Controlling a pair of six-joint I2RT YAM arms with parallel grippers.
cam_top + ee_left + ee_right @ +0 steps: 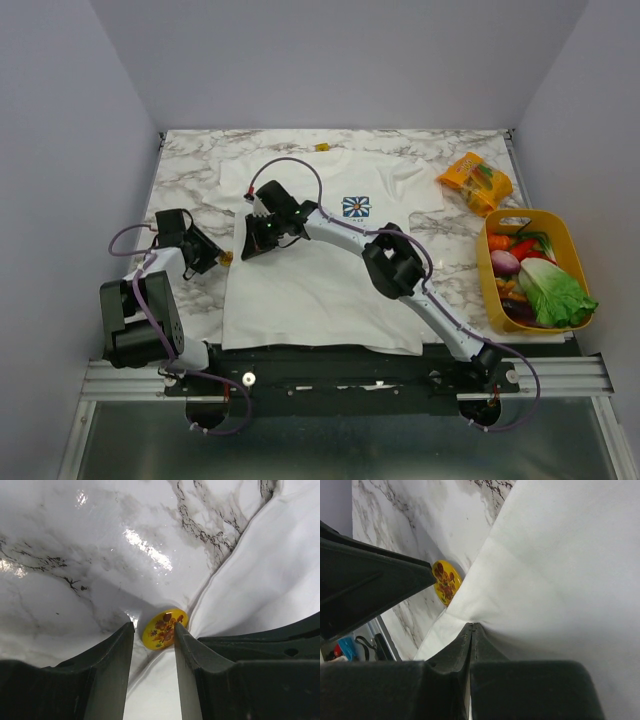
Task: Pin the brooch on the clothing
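Observation:
The white T-shirt (pixel 310 290) lies flat on the marble table, its blue flower emblem (pixel 355 207) on the chest. The brooch (pixel 226 259), a small round yellow piece with a flower print, lies at the shirt's left edge. It shows in the left wrist view (pixel 164 628) and the right wrist view (pixel 447 581). My left gripper (pixel 214 257) (pixel 154 626) is open, its tips either side of the brooch, the right fingertip (pixel 178 630) against it. My right gripper (pixel 250 240) (pixel 471 625) is shut on a pinch of shirt cloth (pixel 560 570) close by.
An orange snack packet (pixel 476 181) lies at the back right. A yellow basket (pixel 530 214) of toy vegetables stands at the right edge. A tiny yellow item (pixel 322 147) lies by the shirt's collar. Bare marble (pixel 180 180) lies left of the shirt.

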